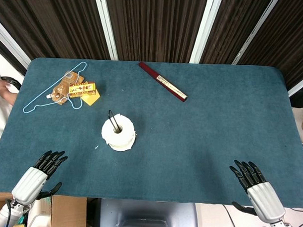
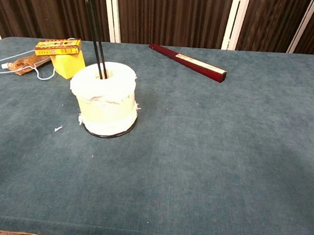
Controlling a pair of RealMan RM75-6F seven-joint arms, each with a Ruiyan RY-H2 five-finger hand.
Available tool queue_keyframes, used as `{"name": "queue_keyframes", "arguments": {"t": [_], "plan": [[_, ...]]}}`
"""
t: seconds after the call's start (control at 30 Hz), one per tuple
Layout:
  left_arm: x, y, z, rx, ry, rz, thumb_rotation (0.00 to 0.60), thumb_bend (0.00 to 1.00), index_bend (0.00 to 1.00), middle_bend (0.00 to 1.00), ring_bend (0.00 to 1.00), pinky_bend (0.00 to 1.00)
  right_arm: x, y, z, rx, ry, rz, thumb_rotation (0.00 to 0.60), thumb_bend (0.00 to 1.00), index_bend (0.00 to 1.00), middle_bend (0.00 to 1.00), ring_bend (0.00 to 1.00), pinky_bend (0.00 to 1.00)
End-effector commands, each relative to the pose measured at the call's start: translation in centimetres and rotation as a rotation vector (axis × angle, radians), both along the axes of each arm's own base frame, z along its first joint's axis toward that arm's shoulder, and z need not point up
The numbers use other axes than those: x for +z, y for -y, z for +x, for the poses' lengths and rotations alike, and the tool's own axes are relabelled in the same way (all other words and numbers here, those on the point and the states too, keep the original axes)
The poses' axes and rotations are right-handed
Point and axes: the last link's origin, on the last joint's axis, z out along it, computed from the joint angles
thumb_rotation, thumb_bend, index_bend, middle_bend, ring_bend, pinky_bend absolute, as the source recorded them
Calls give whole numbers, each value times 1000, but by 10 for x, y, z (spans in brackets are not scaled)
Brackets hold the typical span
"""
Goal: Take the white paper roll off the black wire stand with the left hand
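Note:
The white paper roll [image 1: 119, 133] [image 2: 104, 99] sits upright on the black wire stand [image 2: 96, 33], whose thin loop [image 1: 113, 119] sticks up through the roll's core. My left hand [image 1: 39, 175] hovers at the table's near left edge, well short of the roll, fingers spread and holding nothing. My right hand [image 1: 256, 186] rests at the near right edge, also open with fingers apart. Neither hand shows in the chest view.
A light blue wire hanger [image 1: 52, 90], a snack packet [image 1: 62, 92], a yellow box [image 2: 66, 63] and an orange-yellow carton [image 2: 58, 46] lie at the far left. A dark red long box [image 1: 162, 88] [image 2: 188, 62] lies at the back centre. The teal table [image 1: 215, 130] spreads wide.

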Motion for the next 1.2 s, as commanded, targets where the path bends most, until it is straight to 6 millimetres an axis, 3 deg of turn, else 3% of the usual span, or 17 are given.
{"name": "queue_keyframes", "arguments": {"t": [0.03,0.1,0.27,0.4,0.7,0.97,1.2], "plan": [[-5,-4,2,-12,24,-7,600,396,0,0,0,15,1,0,0,0,4,-1,600,64,0,0,0,0],[-13,-11,8,-26,103,-25,600,397,0,0,0,16,1,1,0,0,5,-4,600,65,0,0,0,0],[-40,-41,27,14,498,-120,600,385,0,0,0,8,1,2,1,-1,11,-6,600,65,0,0,0,0],[-56,-72,41,91,661,-121,600,372,0,0,0,0,1,4,0,-12,13,-11,600,65,0,0,0,0],[-106,-123,67,223,711,-165,600,343,0,0,0,0,3,11,-2,-41,23,-25,600,64,0,0,0,0],[-141,-146,89,286,728,-179,600,339,0,0,0,0,9,13,-4,-54,36,-38,600,65,0,0,0,0],[-157,-158,110,334,764,-177,600,337,0,0,0,3,15,13,-7,-59,58,-47,600,65,0,0,0,0]]}}
